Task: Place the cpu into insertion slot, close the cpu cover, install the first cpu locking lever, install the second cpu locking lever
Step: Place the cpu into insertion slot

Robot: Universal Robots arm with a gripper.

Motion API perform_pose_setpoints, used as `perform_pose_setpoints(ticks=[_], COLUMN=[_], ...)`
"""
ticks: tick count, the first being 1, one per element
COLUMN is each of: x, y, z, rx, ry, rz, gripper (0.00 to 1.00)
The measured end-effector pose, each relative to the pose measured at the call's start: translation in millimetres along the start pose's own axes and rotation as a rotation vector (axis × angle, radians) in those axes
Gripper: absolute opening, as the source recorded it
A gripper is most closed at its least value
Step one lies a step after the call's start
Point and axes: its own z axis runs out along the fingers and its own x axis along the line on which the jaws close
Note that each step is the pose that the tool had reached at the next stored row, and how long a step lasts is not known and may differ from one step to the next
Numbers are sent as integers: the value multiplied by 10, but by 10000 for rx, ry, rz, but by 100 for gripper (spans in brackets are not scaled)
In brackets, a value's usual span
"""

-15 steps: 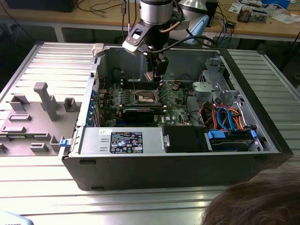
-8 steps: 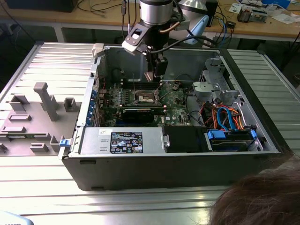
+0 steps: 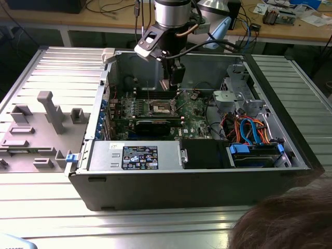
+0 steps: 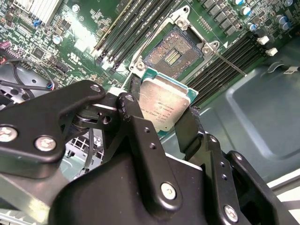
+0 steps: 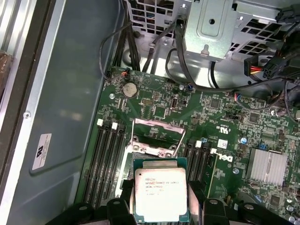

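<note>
My gripper [image 4: 161, 111] is shut on the cpu [image 4: 163, 104], a flat square chip with a dull silver top, pinched by its edges between two black fingers [image 5: 118, 206]. The cpu [image 5: 161, 191] hangs above the green motherboard inside the open computer case. In the second wrist view the insertion slot [image 4: 172, 52] lies open just beyond the chip, with its dark pin field bare. The cpu cover [image 5: 157, 123] stands tilted up as a thin metal frame. A thin locking lever [image 4: 229, 62] sticks out beside the socket. In the exterior view the gripper [image 3: 173, 83] hovers over the socket [image 3: 161, 107].
Long memory slots [image 5: 108, 159] flank the socket on both sides. A black graphics card [image 3: 153, 124], the power supply [image 3: 135, 155] and a drive cage [image 3: 233, 98] with cables crowd the case. A grey fixture [image 3: 46, 119] lies at the exterior view's left. A person's hair [image 3: 290, 218] shows at the lower right.
</note>
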Motion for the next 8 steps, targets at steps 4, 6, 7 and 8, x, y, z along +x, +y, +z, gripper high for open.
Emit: perform_pose_setpoints(ticks=[4,6,7,8], x=[0,0,0,0], y=[-1,-1,-1,-1], z=[8,14,16,21], rx=[-3,-4,-5,-6], ry=[-26,-44,-50,-67], rz=[379,623,708,941], gripper=[55,55,55,55])
